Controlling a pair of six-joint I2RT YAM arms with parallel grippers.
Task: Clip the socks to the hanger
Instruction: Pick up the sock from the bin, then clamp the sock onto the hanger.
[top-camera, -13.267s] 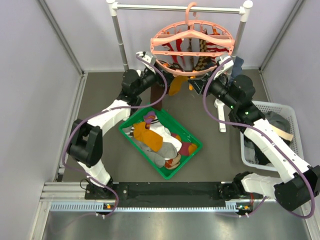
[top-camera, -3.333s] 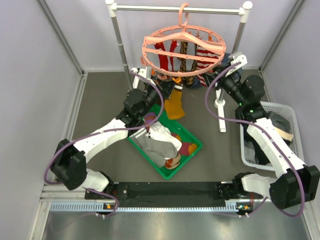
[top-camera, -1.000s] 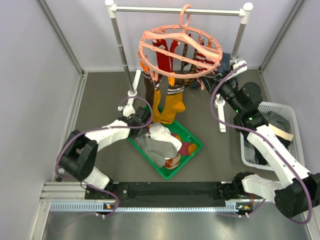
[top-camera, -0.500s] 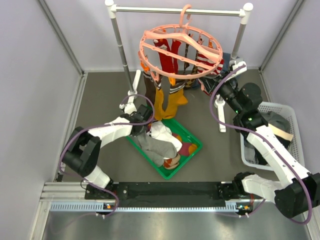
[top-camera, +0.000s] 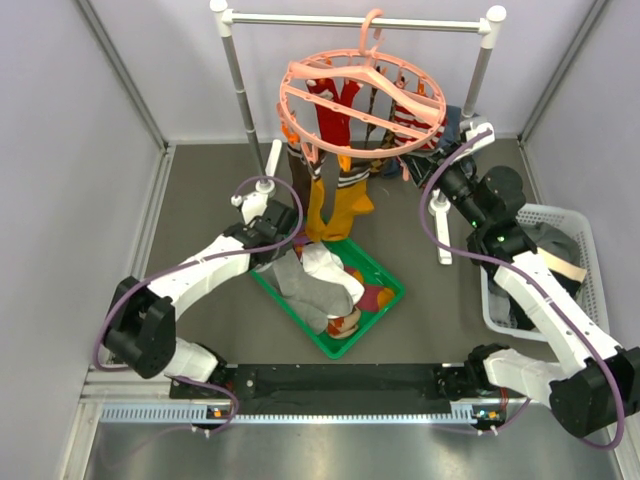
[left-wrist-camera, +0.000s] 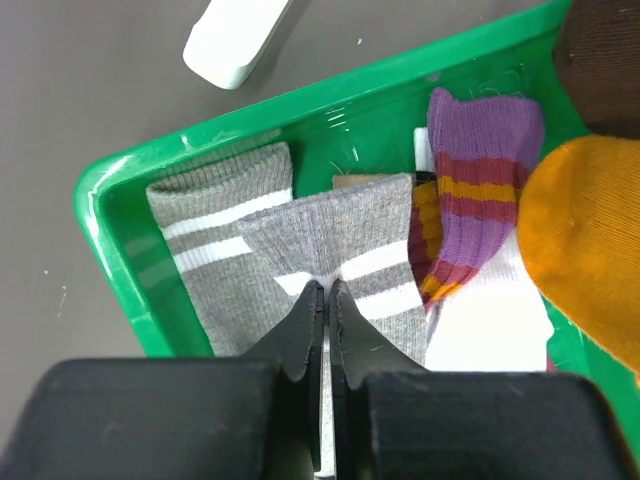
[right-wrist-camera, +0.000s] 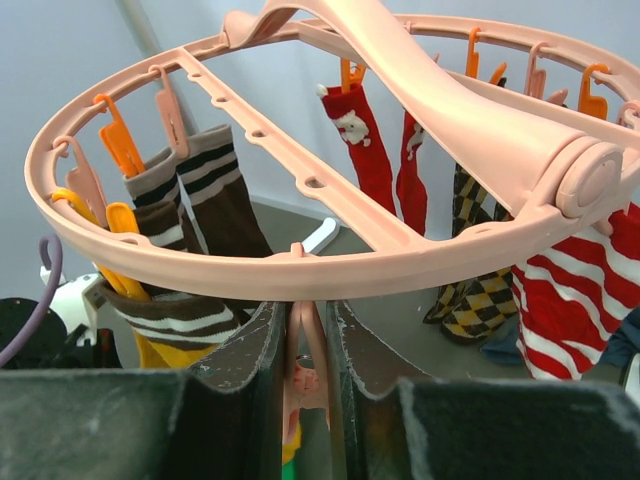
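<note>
The pink ring hanger (top-camera: 360, 72) hangs from the rail with several socks clipped on it: red ones (top-camera: 330, 110), brown-striped mustard ones (top-camera: 340, 205) and a red-and-white striped one (right-wrist-camera: 560, 300). More socks lie in the green tray (top-camera: 385, 300). My left gripper (left-wrist-camera: 327, 290) is over the tray's far-left corner, shut on the cuff of a grey sock with white stripes (left-wrist-camera: 340, 235). A purple striped sock (left-wrist-camera: 480, 170) lies beside it. My right gripper (right-wrist-camera: 305, 320) is under the hanger's ring (right-wrist-camera: 300, 265), shut on a pink clip (right-wrist-camera: 303, 370) that hangs from it.
The silver rail (top-camera: 350, 18) stands on posts with white feet (top-camera: 440, 235), one foot close to the tray (left-wrist-camera: 235, 40). A white basket (top-camera: 560, 215) of garments sits at the right. Grey walls close in both sides.
My left gripper has shut on the grey sock in the tray and the left arm has swung slightly left. The right arm and the hanger have stayed put.
</note>
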